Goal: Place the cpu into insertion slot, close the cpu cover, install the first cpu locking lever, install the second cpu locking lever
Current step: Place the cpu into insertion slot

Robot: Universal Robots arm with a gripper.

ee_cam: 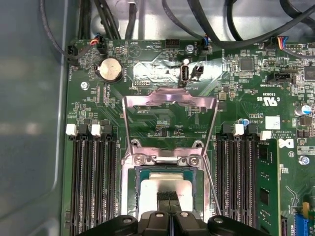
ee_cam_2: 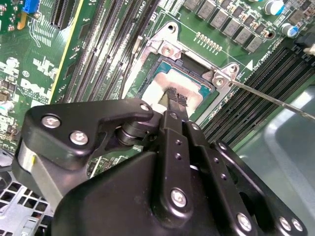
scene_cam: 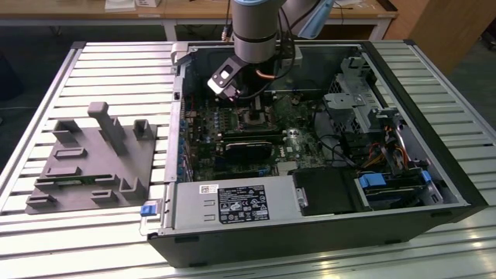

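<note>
The cpu [ee_cam_2: 160,88] lies flat in the insertion slot [ee_cam_2: 170,49], its pale metal top showing in both wrist views [ee_cam: 152,186]. My gripper [ee_cam_2: 176,100] is shut, its two dark fingertips pressed together at the cpu's top near the middle [ee_cam: 170,196]. The cpu cover [ee_cam: 170,98] stands swung up and open behind the slot, a thin silvery frame with a large window. A thin wire lever [ee_cam_2: 275,101] sticks out sideways from the slot's corner. In the exterior view the arm reaches down into the case and my gripper [scene_cam: 250,106] hangs just over the slot [scene_cam: 252,120].
The motherboard lies inside an open black computer case [scene_cam: 434,174]. Long black memory slots [ee_cam: 93,182] flank the slot, with a green memory module [ee_cam: 266,182] in one. Cables [ee_cam: 211,29] hang nearby. A grey fixture [scene_cam: 93,160] sits on the table at the exterior view's left.
</note>
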